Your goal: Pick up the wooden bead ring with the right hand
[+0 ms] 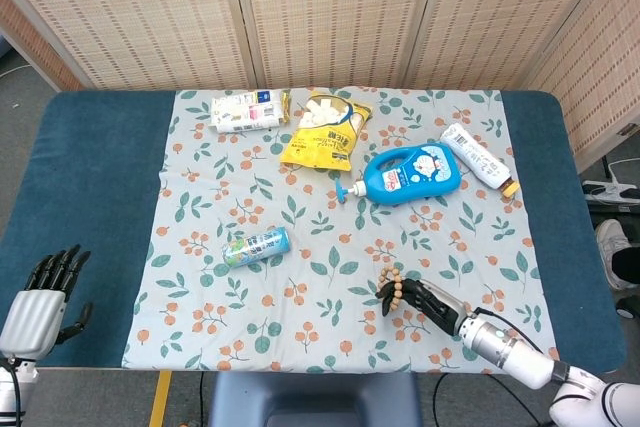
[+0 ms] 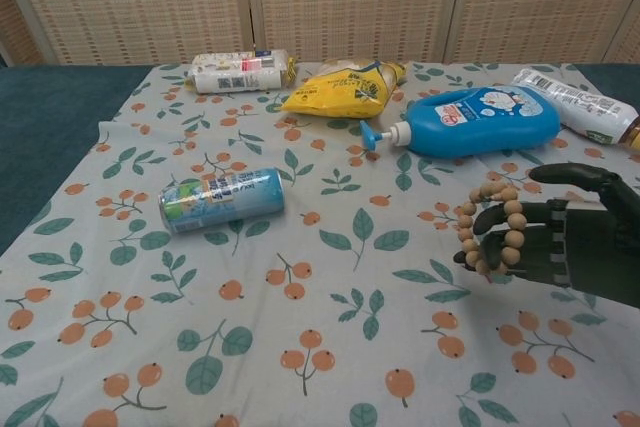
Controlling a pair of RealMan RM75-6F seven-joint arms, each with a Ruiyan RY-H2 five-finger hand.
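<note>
The wooden bead ring (image 1: 403, 294) (image 2: 497, 230), a loop of round tan beads, hangs around the fingers of my right hand (image 1: 425, 299) (image 2: 560, 235) at the front right of the floral cloth. The black fingers are curled through the loop and hold it; in the chest view the ring stands upright, raised off the cloth. My left hand (image 1: 45, 292) is held at the front left above the blue table, off the cloth, with its fingers apart and nothing in it. It does not show in the chest view.
On the cloth (image 1: 340, 237) lie a light-blue can (image 1: 256, 247) (image 2: 221, 199), a blue pump bottle (image 1: 408, 174) (image 2: 480, 121), a yellow snack bag (image 1: 323, 130) (image 2: 340, 92), a white packet (image 1: 249, 110) (image 2: 238, 71) and a white bottle (image 1: 480, 159) (image 2: 580, 107).
</note>
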